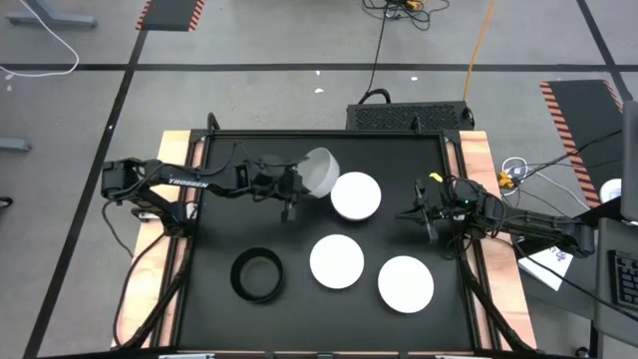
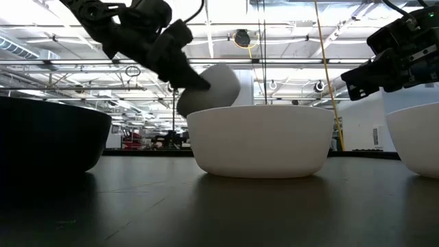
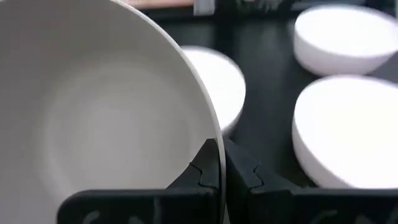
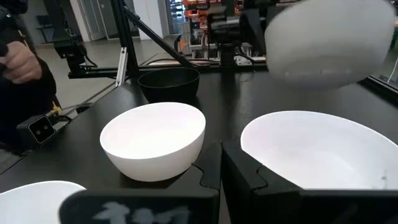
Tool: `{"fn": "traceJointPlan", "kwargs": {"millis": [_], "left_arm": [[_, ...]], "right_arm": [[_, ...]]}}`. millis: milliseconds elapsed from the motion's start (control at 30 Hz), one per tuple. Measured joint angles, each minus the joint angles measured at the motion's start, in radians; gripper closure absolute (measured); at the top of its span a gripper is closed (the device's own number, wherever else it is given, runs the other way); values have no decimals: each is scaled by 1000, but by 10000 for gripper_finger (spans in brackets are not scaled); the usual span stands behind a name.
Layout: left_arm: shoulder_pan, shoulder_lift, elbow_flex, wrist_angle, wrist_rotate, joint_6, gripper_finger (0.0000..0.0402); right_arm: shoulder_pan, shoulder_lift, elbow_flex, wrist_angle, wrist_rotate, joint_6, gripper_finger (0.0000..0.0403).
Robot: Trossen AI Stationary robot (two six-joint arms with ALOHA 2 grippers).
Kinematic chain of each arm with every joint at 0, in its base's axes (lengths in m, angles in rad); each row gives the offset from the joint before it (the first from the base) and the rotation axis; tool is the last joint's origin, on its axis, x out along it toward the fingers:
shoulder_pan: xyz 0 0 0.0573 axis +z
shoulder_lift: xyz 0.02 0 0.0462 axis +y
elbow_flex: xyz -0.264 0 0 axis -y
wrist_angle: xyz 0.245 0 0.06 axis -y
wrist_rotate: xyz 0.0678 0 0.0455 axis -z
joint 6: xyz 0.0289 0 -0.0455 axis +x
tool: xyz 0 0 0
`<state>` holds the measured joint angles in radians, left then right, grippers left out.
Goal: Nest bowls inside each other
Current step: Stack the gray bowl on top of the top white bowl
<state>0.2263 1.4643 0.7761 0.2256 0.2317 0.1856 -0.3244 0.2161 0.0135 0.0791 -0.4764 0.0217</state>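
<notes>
A light grey bowl (image 1: 320,172) is held tilted above the table by the left gripper (image 1: 290,185), whose fingers are pinched on its rim, at about ten o'clock of a white bowl (image 1: 356,195). Two more white bowls (image 1: 337,261) lie toward six o'clock, and a black bowl (image 1: 257,275) toward eight. The right gripper (image 1: 426,212) waits at three o'clock, fingers together and empty. A thin rim pinch is judged liable to slip; an off-centre release could tip the bowl against the rim below.
</notes>
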Motion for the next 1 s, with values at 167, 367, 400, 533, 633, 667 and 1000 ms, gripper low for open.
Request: {"fn": "traceJointPlan", "kwargs": {"millis": [167,367,400,533,633,667,1000], "left_arm": [[-3,0,0,124,32,-3,401],[-32,-81,1,145,32,52,401],[-39,-106,1,135,33,55,401],[-77,-221,2,64,17,110,401],[-105,-293,2,12,-15,129,401],[-113,-313,2,-2,-27,133,401],[-144,-415,2,-74,-150,129,401]], "right_arm": [[0,1,0,0,0,-2,403],[0,1,0,3,-1,-1,403],[0,1,0,4,-1,-1,403],[0,1,0,7,-1,3,403],[5,1,0,7,-1,4,403],[11,1,0,7,-1,4,403],[61,0,0,18,0,4,403]]}}
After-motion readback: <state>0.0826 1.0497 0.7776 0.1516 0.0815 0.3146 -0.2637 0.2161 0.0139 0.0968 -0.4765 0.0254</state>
